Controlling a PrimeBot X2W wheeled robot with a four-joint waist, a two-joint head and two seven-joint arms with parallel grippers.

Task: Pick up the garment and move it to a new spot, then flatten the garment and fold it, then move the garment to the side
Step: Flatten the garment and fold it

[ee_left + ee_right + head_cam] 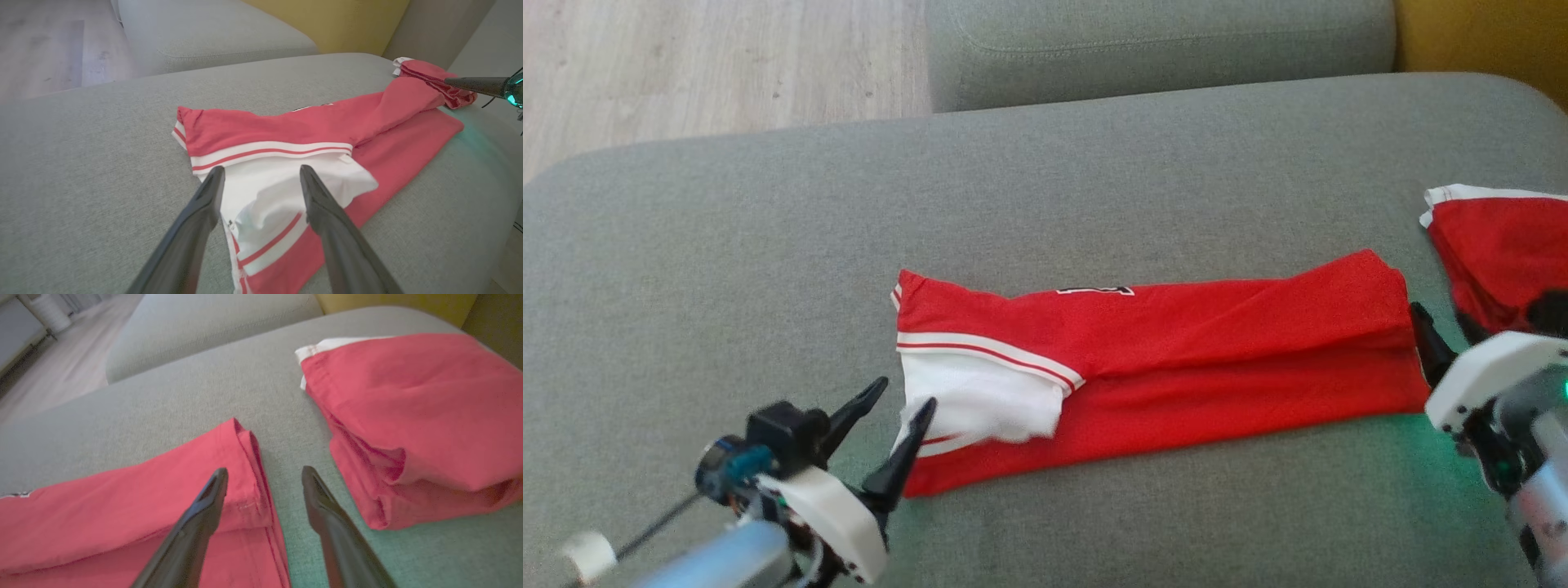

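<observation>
Trouble could come from the loose white part (980, 400) of the garment (1160, 351), which lies as a long folded strip in the middle of the sofa (727, 245). The left claw (261, 168) stands open at this white end, the right claw (264, 470) open at the other end; neither holds cloth. Pinching only the top layer may undo the fold. The right claw could also catch the second folded garment (1503, 245) nearby
</observation>
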